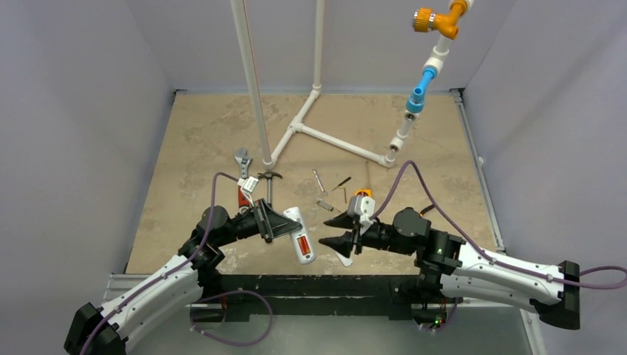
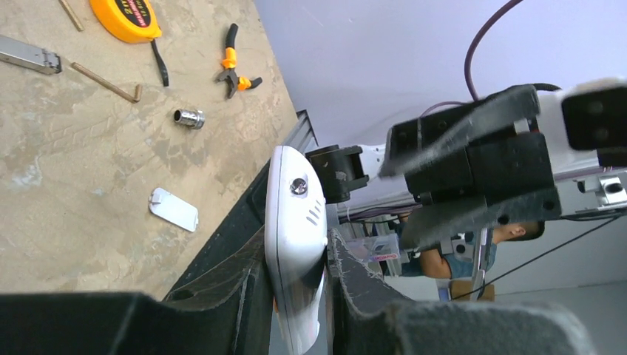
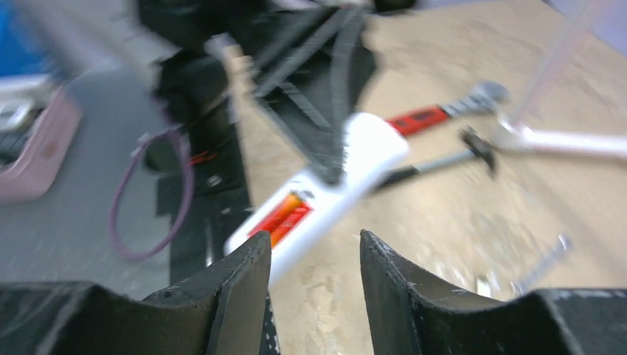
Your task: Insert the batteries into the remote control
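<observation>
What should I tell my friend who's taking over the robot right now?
Left gripper: shut on the remote control, near the table's front edge, recess side up.
Right gripper: open, empty, pointing at the remote.
Batteries: orange-red, lying in the remote's recess.
Done: loading looks finished, though the right wrist view is blurred.
Left: check they sit fully; probably refit the small pale cover, loose on the table.

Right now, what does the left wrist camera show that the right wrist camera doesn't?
Left wrist only: the tape measure, orange-handled pliers, a socket and a small pale cover plate. Right wrist only: the batteries, orange-red in the open back recess, and the red-handled wrench. Both: the remote control, clamped in the left gripper jaws.
</observation>
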You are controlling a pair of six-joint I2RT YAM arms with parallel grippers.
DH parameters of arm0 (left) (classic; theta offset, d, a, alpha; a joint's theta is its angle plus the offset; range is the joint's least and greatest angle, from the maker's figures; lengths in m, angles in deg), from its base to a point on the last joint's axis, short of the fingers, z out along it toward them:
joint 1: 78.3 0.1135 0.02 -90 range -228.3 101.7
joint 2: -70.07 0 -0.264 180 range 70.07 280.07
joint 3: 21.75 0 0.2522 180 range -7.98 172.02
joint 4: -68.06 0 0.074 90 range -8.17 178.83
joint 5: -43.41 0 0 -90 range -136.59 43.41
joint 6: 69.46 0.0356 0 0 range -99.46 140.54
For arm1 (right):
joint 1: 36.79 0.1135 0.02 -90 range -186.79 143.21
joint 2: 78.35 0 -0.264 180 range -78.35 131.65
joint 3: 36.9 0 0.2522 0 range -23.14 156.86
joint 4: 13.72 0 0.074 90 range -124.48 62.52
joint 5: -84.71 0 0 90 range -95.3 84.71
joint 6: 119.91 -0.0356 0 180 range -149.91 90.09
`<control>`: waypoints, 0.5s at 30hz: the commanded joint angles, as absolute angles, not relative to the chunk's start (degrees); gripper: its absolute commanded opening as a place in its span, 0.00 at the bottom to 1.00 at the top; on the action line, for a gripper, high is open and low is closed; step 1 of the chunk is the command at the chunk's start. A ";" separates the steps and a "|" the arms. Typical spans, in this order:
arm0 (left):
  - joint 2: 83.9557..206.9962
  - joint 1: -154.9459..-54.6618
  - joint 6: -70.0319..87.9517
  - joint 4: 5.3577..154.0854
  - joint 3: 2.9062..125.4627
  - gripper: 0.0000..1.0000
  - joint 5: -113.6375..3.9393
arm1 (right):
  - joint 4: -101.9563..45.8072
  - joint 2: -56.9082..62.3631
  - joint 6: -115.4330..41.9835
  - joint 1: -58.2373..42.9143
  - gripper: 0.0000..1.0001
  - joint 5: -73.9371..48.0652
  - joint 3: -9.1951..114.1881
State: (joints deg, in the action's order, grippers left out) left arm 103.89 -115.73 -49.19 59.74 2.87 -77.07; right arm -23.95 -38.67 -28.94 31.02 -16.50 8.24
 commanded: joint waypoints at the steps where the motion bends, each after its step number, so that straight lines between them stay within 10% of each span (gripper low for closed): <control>1: 102.49 -115.58 -47.02 62.56 4.19 0.00 -74.11 | -37.86 -37.68 -49.99 30.76 0.46 16.07 10.66; 7: 101.54 -115.44 -46.49 64.28 3.88 0.00 -73.48 | -63.51 -28.17 -70.28 30.74 0.47 20.67 14.60; 15: 101.55 -115.42 -46.44 64.48 3.97 0.00 -73.81 | -56.62 -37.85 -82.22 30.80 0.55 13.98 -0.58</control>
